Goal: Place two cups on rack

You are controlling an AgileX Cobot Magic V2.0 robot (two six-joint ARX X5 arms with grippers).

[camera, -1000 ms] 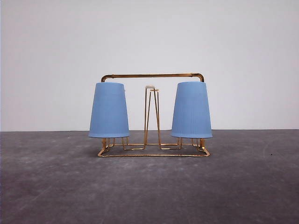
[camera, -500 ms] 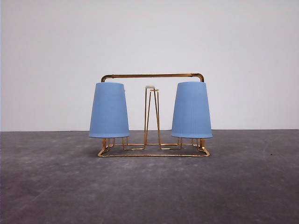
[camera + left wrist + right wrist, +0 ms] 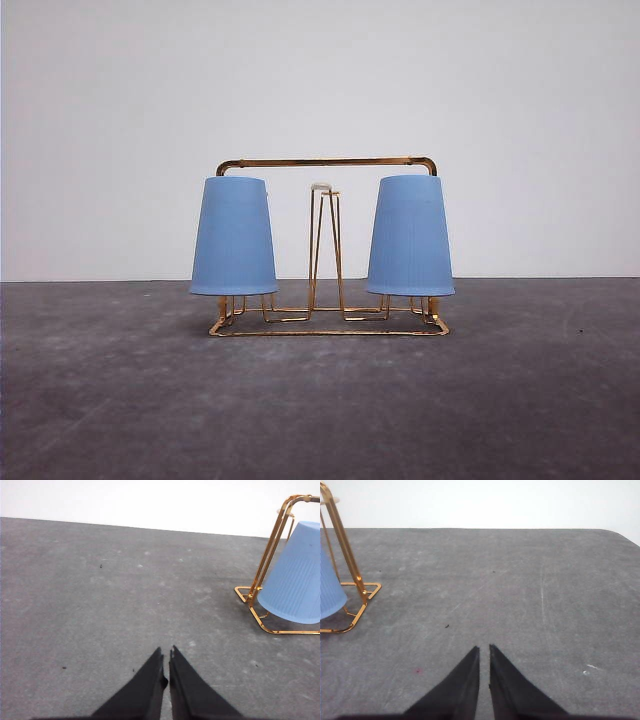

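- Blue ribbed plastic cups, left [image 3: 233, 236] and right [image 3: 410, 236], sit upturned over the outer pegs of the gold wire rack [image 3: 328, 327] on the grey table [image 3: 320, 400], likely to drain.
- Left gripper [image 3: 166, 656]: black fingers pressed together, empty, near the rack.
- Right gripper [image 3: 484, 653]: likewise closed, holding nothing.
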